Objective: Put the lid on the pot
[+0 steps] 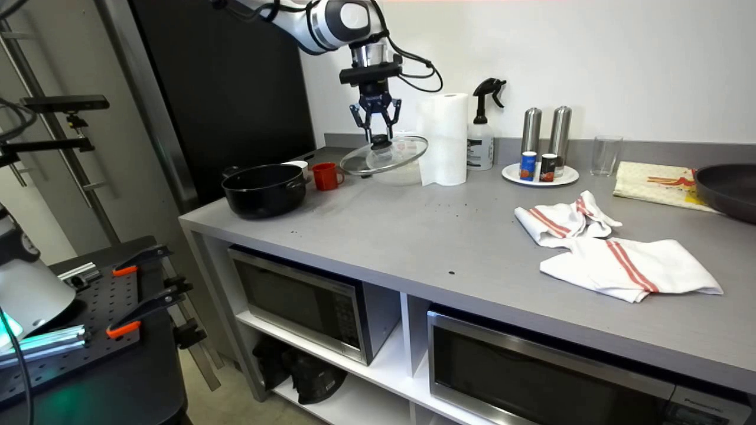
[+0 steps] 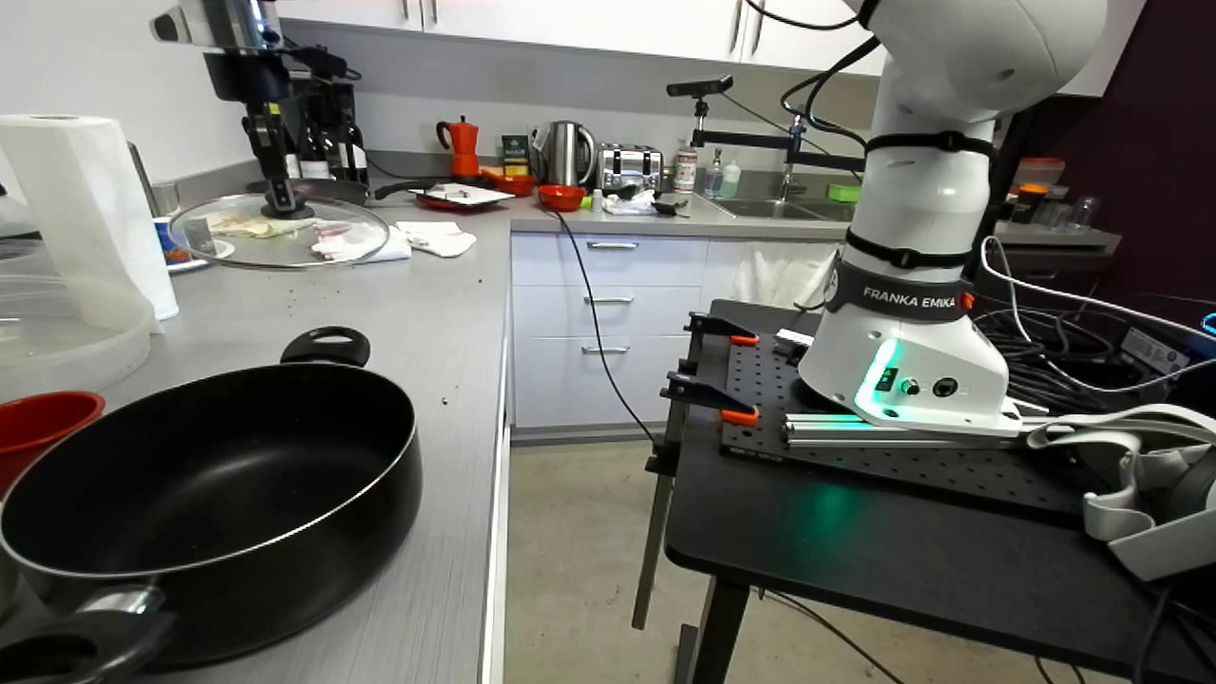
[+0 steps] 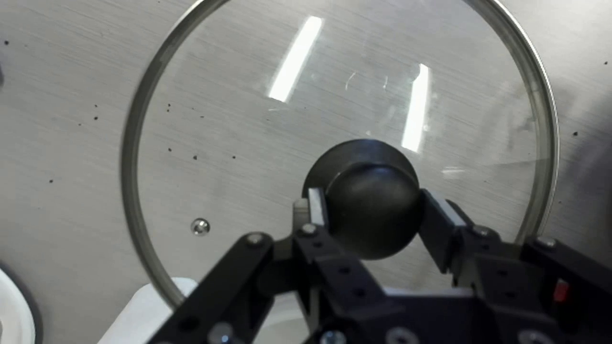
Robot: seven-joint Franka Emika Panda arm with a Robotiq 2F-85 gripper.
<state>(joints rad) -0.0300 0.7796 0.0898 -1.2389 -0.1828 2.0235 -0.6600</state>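
A jointed black pincer (image 1: 379,135) clasps the smooth, round black knob (image 3: 373,215) of a disc-shaped, metal-rimmed clear-glass lid (image 1: 391,159), its jaws parted just the knob's width. The lid hangs over a grey, finely streaked countertop (image 1: 407,236), apart from the wide, shallow, two-handled black pot (image 1: 266,198), which stands near a glossy red mug (image 1: 325,176) with a curved handle.

In an exterior view, the pot (image 1: 264,199) stands on the bench (image 1: 384,248), the cup (image 1: 325,177) at its three o'clock. Above the bench the tool (image 1: 379,136) holds the lid (image 1: 384,156); at the lid's four o'clock lie towels (image 1: 667,265).
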